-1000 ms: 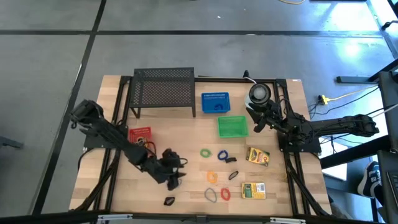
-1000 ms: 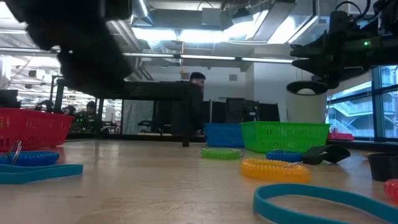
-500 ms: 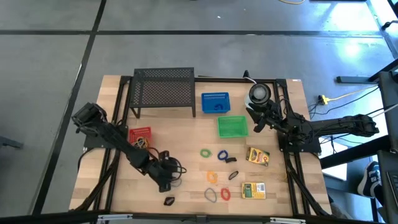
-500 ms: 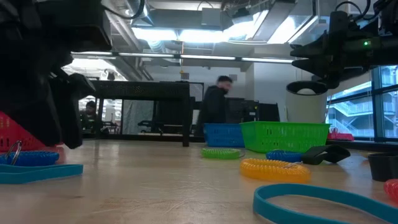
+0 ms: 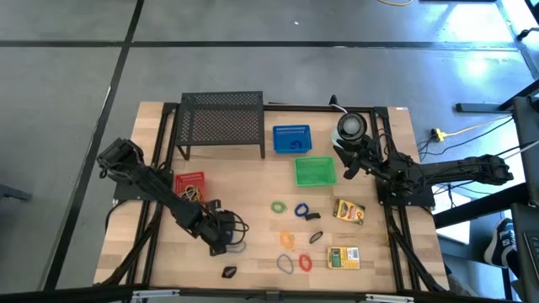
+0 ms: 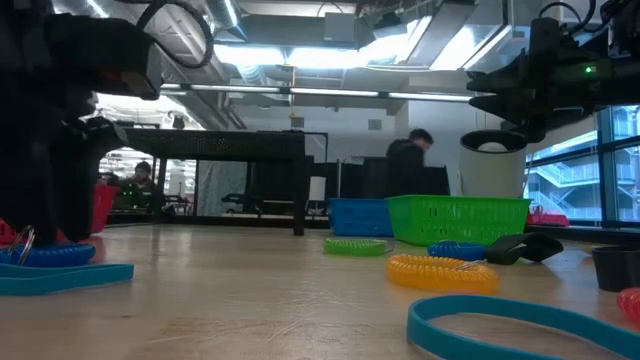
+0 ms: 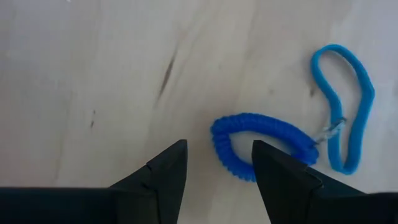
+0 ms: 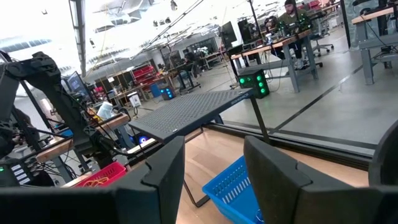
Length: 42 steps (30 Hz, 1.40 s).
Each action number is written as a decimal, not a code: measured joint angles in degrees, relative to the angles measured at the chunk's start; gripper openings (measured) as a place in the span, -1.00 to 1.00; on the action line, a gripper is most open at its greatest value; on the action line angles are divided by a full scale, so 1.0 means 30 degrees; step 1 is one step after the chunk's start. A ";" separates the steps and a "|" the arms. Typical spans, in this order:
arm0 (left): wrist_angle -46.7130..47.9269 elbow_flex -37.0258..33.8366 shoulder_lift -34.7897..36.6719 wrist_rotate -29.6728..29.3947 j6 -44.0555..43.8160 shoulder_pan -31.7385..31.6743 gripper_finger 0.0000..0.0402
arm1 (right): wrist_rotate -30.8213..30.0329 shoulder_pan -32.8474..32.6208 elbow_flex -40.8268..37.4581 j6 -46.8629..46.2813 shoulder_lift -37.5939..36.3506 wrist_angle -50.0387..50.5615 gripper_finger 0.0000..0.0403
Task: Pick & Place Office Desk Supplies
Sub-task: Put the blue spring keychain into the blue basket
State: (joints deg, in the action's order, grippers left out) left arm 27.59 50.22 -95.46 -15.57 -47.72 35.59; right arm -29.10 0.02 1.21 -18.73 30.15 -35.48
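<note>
Left gripper (image 7: 214, 165) lower centre, fingers spread above blue coil loop (image 7: 258, 146). Right gripper (image 5: 347, 166) right of centre, fingers apart, empty.

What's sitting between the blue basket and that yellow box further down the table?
In the high view, the green basket lies between the blue basket and the nearer yellow box; below the green basket, that stretch is bare wood.
</note>
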 joint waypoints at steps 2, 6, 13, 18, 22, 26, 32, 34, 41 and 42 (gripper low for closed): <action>-0.0014 -0.0006 -0.0197 -0.0260 -0.0037 0.0000 -0.13 | 0.0005 0.0001 0.0002 0.0002 0.0001 0.0000 -0.17; -0.0230 0.0048 -0.0930 -0.0359 -0.0057 0.0012 -0.13 | 0.0007 -0.0004 -0.0001 0.0003 0.0001 0.0000 -0.17; -0.0198 0.0124 -0.1690 -0.0364 0.0982 0.0033 -0.15 | 0.0000 0.0002 -0.0004 0.0003 -0.0004 0.0015 -0.17; -0.0462 0.0042 -0.1579 -0.1061 0.2969 0.0270 -0.38 | 0.0006 0.0002 0.0001 0.0003 0.0001 0.0015 -0.17; -0.0615 0.0029 -0.1479 -0.1361 0.3161 0.0270 -0.68 | 0.0000 0.0000 0.0002 0.0003 0.0002 0.0015 -0.17; -0.0845 0.0034 -0.1465 -0.1927 0.3176 0.0268 -0.93 | 0.0000 -0.0002 0.0002 0.0003 0.0002 0.0015 -0.17; -0.0126 0.0991 -0.1603 -0.4870 0.4526 0.0156 -0.89 | 0.0000 -0.0002 0.0002 0.0003 0.0000 0.0015 -0.17; -0.0331 0.1746 -0.1557 -0.6273 0.5729 0.0152 -0.89 | 0.0000 0.0000 -0.0005 0.0003 -0.0002 0.0015 -0.17; -0.0267 0.4981 -0.1552 -1.1657 0.8874 -0.0357 -0.91 | 0.0007 -0.0003 -0.0005 0.0003 0.0002 0.0015 -0.17; -0.0259 0.5549 -0.1552 -1.2157 0.9070 -0.0423 -0.91 | 0.0000 0.0003 0.0001 0.0003 0.0001 0.0015 -0.17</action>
State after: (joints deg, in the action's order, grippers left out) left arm 26.82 66.86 -100.12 -52.04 -20.51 34.32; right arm -29.10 0.03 1.21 -18.72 30.15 -35.44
